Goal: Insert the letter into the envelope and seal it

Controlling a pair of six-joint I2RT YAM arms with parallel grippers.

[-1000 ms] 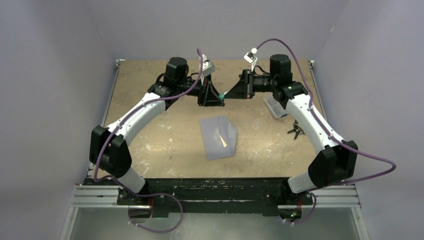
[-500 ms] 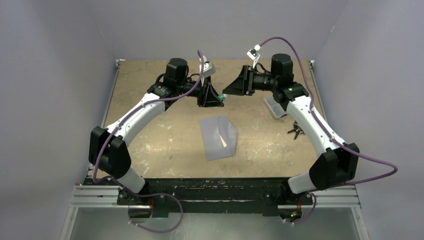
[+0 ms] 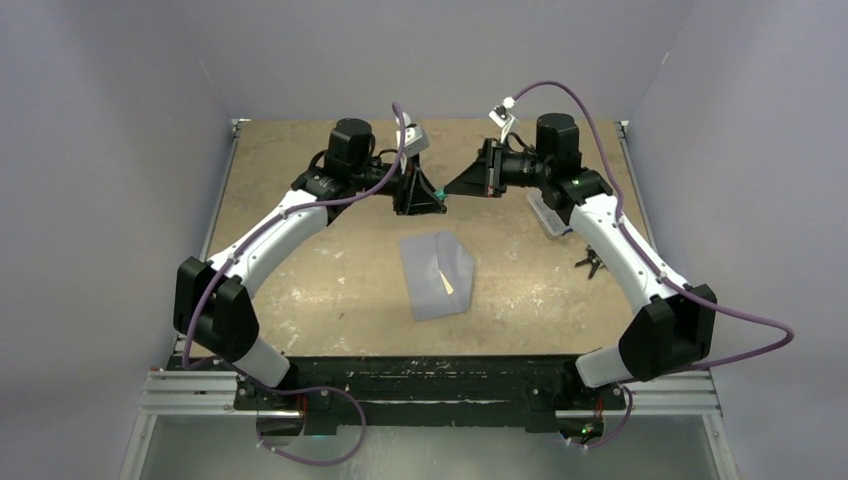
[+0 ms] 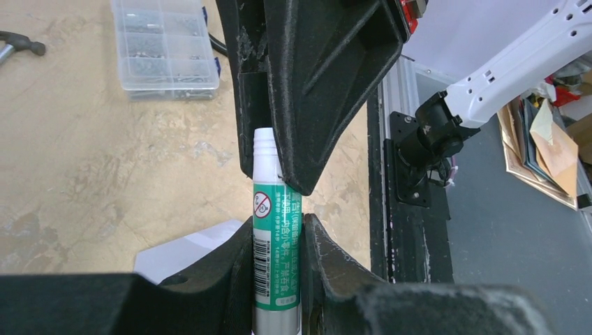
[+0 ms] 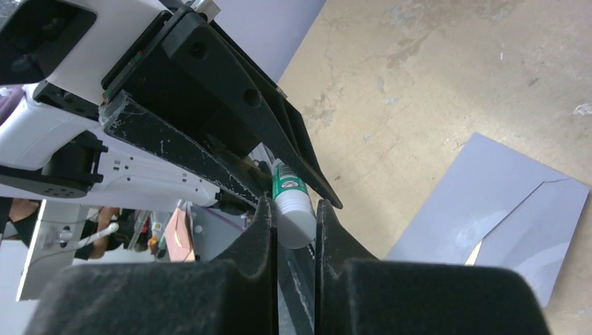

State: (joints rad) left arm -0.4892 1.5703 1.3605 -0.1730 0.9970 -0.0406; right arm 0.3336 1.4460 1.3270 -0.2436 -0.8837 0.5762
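The grey-blue envelope [image 3: 437, 277] lies flat mid-table, its flap open. A thin cream sliver of the letter [image 3: 445, 281] shows at the flap edge, and the rest is hidden inside. Both arms meet in the air beyond it. My left gripper [image 3: 434, 197] is shut on the body of a green-labelled glue stick [image 4: 276, 244]. My right gripper [image 5: 293, 209] is shut on the stick's white cap end [image 5: 294, 222]. The right wrist view also shows the envelope [image 5: 489, 209] below with the letter sliver [image 5: 475, 252].
A clear plastic parts box [image 3: 550, 213] and a small black tool [image 3: 592, 263] lie on the table's right side. The parts box [image 4: 166, 45] also shows in the left wrist view. Grey walls enclose the table on three sides.
My right gripper closed further on the glue stick's cap end. The left gripper kept its hold; the envelope has not moved.
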